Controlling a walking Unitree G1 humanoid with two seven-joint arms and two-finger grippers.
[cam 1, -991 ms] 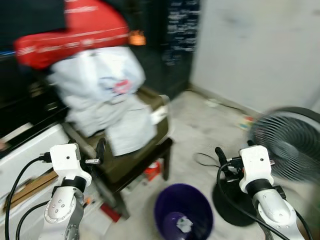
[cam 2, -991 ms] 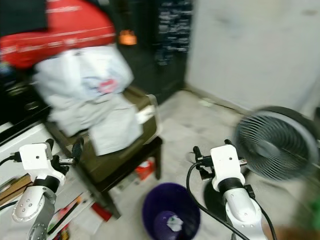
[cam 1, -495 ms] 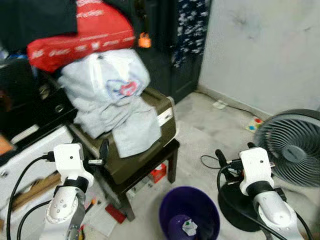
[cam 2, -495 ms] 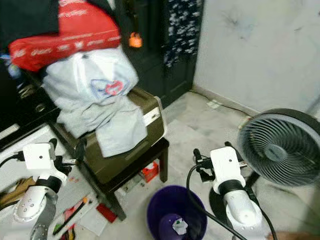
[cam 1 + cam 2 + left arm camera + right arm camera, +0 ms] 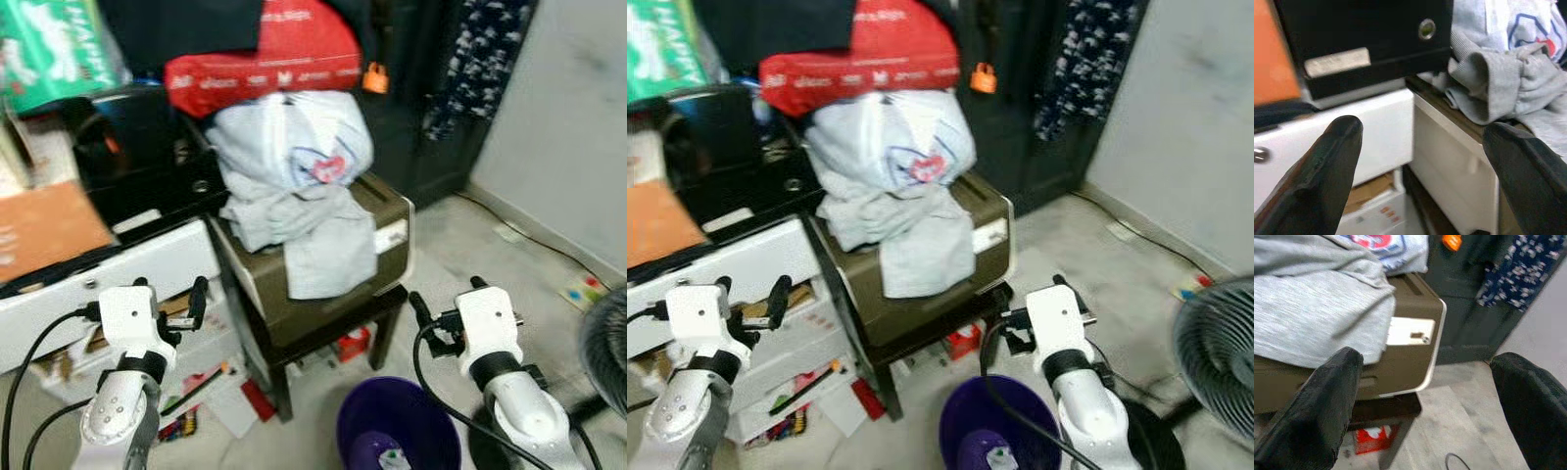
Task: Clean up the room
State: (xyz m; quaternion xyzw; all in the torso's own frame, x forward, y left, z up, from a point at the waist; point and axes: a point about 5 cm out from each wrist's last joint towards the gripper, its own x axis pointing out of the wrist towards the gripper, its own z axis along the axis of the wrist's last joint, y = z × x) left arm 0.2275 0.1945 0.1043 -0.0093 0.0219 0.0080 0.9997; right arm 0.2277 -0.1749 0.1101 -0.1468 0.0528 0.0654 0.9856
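Observation:
A heap of grey and white clothes [image 5: 299, 196] lies on a brown box [image 5: 384, 227], which rests on a dark stool [image 5: 280, 380]. A red bag [image 5: 265, 57] sits behind the heap. A purple bin [image 5: 358, 431] stands on the floor in front of the stool, with a crumpled paper [image 5: 392, 457] inside. My left gripper [image 5: 168, 294] is open and empty, held low before the white drawers [image 5: 127, 264]. My right gripper [image 5: 446, 296] is open and empty, just above the bin and right of the stool. In the wrist views the left fingers [image 5: 1337, 147] and right fingers [image 5: 1327, 396] stand wide apart.
A black fan [image 5: 602, 352] stands at the right edge. Pens, papers and a red packet [image 5: 211, 392] litter the floor by the drawers. A small red box [image 5: 350, 345] lies under the stool. Dark cabinets [image 5: 421, 117] back the scene, and a power strip [image 5: 586, 290] lies by the wall.
The camera has swung left, so the stool and clothes sit at centre and the fan has slid to the right edge. Both grippers stay open and held as before.

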